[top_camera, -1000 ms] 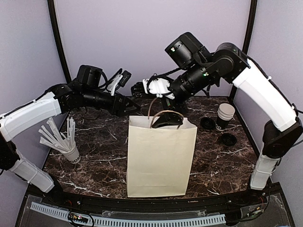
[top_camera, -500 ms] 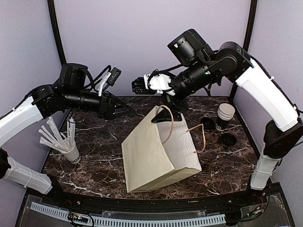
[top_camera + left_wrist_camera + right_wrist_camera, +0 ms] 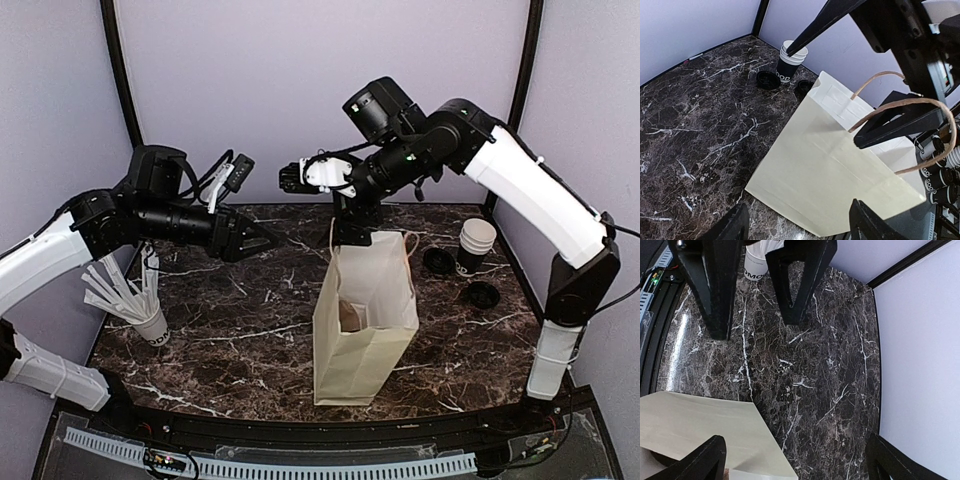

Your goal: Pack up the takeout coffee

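Partial white letters "OOD" on dark sleeve of the stacked paper cups (image 3: pixel 790 64), other print illegible

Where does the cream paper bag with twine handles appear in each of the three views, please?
Top external: cream paper bag stands upright, right of centre.
Left wrist: bag fills the lower right.
Right wrist: bag edge at bottom left.
Shared landmark: dark marbled tabletop.

A dark, white-veined marble table (image 3: pixel 230 330) carries everything. A cream bag (image 3: pixel 365 330) stands upright at lower centre of the top view. At the left edge sits a white cup of wrapped sticks (image 3: pixel 152 325). At upper right stands a stack of cups (image 3: pixel 475 245), with one black lid (image 3: pixel 437 260) just beside it and another lid (image 3: pixel 484 294) nearer the frame's bottom.
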You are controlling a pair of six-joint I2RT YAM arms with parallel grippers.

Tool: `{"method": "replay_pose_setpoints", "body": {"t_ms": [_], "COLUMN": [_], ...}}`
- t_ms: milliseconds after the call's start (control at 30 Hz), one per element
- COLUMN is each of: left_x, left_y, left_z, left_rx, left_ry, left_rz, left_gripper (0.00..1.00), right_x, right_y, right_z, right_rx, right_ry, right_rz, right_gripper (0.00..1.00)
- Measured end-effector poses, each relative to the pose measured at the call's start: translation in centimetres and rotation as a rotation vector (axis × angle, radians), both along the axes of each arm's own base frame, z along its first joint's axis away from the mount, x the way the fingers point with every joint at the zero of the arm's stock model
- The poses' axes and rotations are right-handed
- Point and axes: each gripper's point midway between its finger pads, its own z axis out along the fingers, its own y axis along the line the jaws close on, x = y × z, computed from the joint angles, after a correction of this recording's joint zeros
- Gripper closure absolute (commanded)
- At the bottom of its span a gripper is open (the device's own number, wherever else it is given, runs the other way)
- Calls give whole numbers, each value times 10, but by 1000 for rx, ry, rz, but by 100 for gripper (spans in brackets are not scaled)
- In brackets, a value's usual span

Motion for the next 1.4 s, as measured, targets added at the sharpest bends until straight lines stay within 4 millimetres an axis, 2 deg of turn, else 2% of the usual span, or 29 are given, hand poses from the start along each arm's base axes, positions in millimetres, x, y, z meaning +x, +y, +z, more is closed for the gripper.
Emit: {"method": "replay_pose_setpoints", "body": {"t_ms": [200, 433, 567, 667, 833, 900, 967, 1033, 1100, 1267, 1400], "left_x": [0, 5, 0, -22, -73, -87, -92, -88, -76, -47, -36], "left_y": [0, 1, -1, -11, -29, -38, -48, -56, -61, -62, -67], "left_z": [4, 3, -1, -3, -6, -13, -19, -25, -31, -30, -26], "left_rx": [-40, -52, -39, -23, -13, 11, 40, 67, 95, 134, 134], "left_ry": [-8, 3, 56, 99, 188, 217, 242, 259, 270, 274, 284], "left_rz": [16, 50, 90, 90, 57, 48, 55, 92, 164, 325, 354], "left_gripper": [29, 31, 31, 31, 30, 30, 31, 32, 37, 56, 75], "right_x": [9, 17, 18, 17, 13, 12, 13, 13, 13, 13, 14], "right_y": [-3, -8, -10, -14, -26, -32, -36, -40, -42, -48, -59], "right_z": [-20, -25, -26, -25, -13, -4, 1, 3, 4, -2, -2], "right_rx": [-38, -47, -52, -56, -45, -31, -22, -19, -21, -40, -48], "right_ry": [17, 24, 25, 22, -3, -17, -26, -31, -33, -32, -40], "right_rz": [-22, -44, -45, -44, -52, -61, -68, -74, -79, -89, -108], "right_gripper": [1, 1, 1, 1, 1, 1, 1, 1, 1, 1, 1]}}
